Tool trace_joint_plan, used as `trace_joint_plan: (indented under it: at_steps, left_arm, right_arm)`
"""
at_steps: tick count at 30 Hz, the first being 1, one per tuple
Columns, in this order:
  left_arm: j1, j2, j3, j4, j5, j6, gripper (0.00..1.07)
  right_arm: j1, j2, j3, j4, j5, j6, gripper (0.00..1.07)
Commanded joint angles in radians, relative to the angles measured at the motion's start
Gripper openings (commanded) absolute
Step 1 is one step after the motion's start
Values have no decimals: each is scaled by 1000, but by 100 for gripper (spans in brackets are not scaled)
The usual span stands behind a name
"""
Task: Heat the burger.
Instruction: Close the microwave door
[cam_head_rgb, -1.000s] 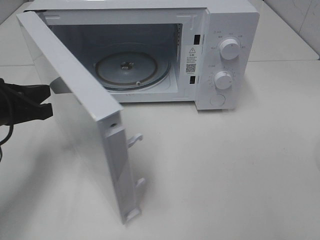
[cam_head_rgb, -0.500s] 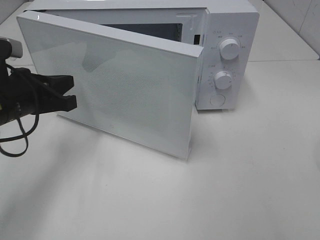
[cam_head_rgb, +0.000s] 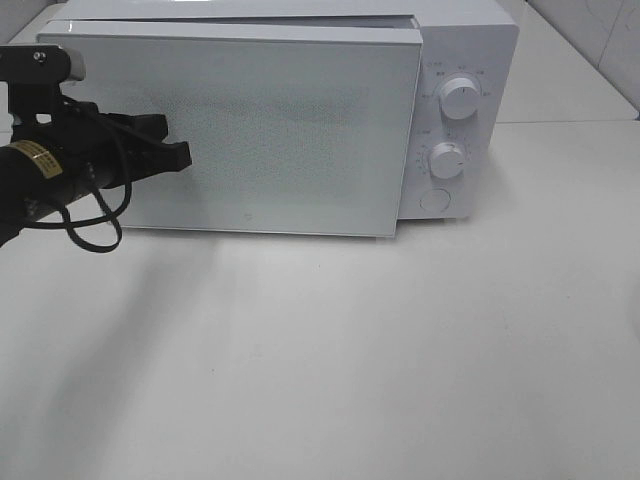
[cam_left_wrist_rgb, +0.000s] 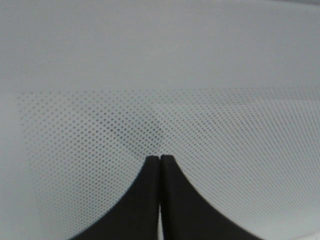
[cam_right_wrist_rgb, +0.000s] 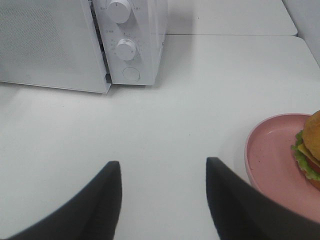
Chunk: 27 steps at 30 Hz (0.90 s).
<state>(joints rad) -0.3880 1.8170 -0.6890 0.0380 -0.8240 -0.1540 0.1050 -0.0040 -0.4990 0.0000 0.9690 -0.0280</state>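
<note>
I see the left gripper (cam_left_wrist_rgb: 159, 158) with its two black fingers pressed together, nothing between them; its tips rest against the dotted front of the microwave door (cam_head_rgb: 270, 130), toward the hinge side of that door; from the high camera the black left arm (cam_head_rgb: 60, 165) reaches in level from the side of the microwave (cam_head_rgb: 460, 60) away from the dials, a cable looping under it. The door lies almost flat against the microwave body, with a narrow gap visible at its latch edge by the control panel; on that panel I count an upper dial (cam_head_rgb: 459, 98), a lower dial (cam_head_rgb: 446, 160) and a round button (cam_head_rgb: 434, 199) beneath them.

My right gripper (cam_right_wrist_rgb: 164, 172) holds its fingers apart and empty over the bare white table (cam_head_rgb: 400, 350), well in front of the microwave and off toward the dial side. The burger (cam_right_wrist_rgb: 310, 147) sits on a pink plate (cam_right_wrist_rgb: 272, 160) on the table, well apart from the microwave, beyond the right gripper on the side away from it; I see its bun, green lettuce and a yellow layer; only part of it is in view.
</note>
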Motion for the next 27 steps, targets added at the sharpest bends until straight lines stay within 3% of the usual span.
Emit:
trace_joint_plan:
  at_steps: [1,9,11,12,13,16,27]
  left_arm:
    - [-12,13,-30,-21,-11,7,0]
    - [-37,84,-124,-53,-8,9,0]
    - [-62,106,-156,-123,-6,63,0]
    - [-62,106,-156,-123,-6,63,0]
    - [-79,118,-172,-174,-9,114,0]
    - [-96,136,-198,-222,-11,147,0]
    - [-110,189,-330,-228,4,147,0]
  right_arm:
    - [-3,-26,3,0,-7,1,53]
    - [-3,-26,3,0,-7,1,53]
    - [-3,-26,3,0,-7,1,53]
    - [-3,-26,3,0,-7,1,53]
    - [-3,-26,3,0,-7,1,53]
    - [-3,-26,3,0,-7,1,53]
    - [-3,-26,3,0,-7,1,53]
